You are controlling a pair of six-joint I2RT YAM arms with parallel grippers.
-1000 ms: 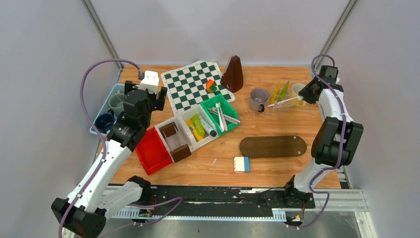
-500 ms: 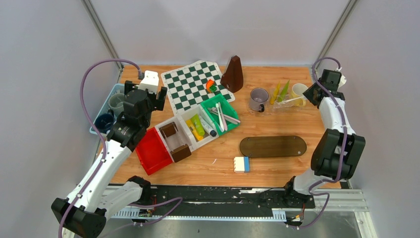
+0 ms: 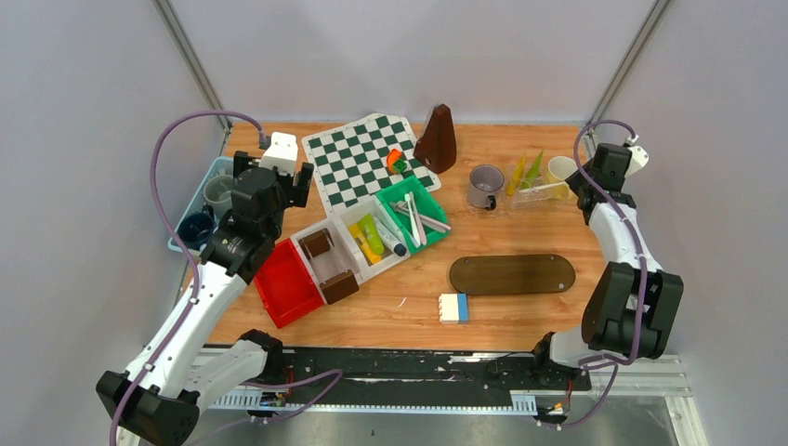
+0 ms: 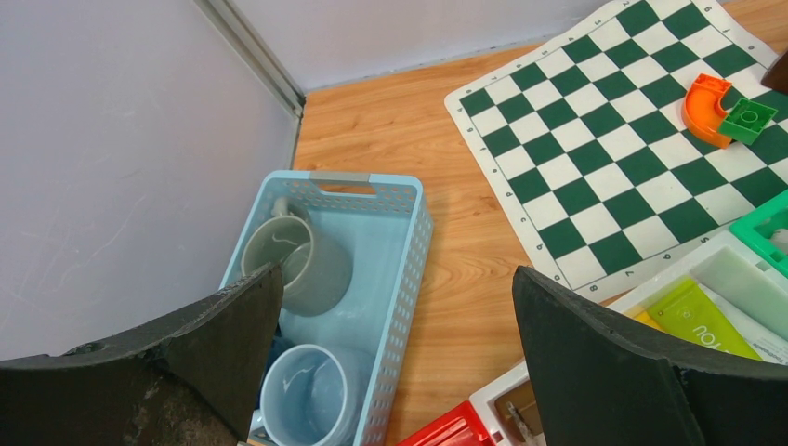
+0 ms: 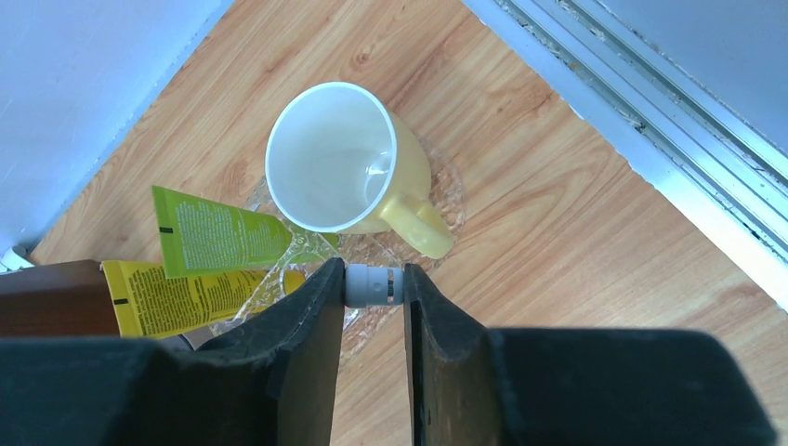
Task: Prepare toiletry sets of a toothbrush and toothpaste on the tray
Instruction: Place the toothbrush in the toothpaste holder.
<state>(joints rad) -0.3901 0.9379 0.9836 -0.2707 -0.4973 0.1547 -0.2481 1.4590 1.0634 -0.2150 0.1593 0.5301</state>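
Satin wood grain on the desk (image 5: 520, 139). Glossy, smooth glaze on the pale yellow mug (image 5: 330, 158), over a clear, rippled plastic tray (image 5: 444, 190). Soft-sheen printed plastic on the green tube (image 5: 218, 232) and yellow tube (image 5: 177, 297). Smooth white plastic on the toothbrush (image 5: 372, 288), pinched in the matt black right pincer (image 5: 374, 274). Lower left of the left wrist view: perforated pale blue plastic basket (image 4: 400, 269).

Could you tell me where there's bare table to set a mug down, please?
Bare wood lies between the grey mug and the dark oval board, and along the near edge between the red bin and the white-blue block. It is crowded around the clear tray, where the right gripper holds a toothbrush.
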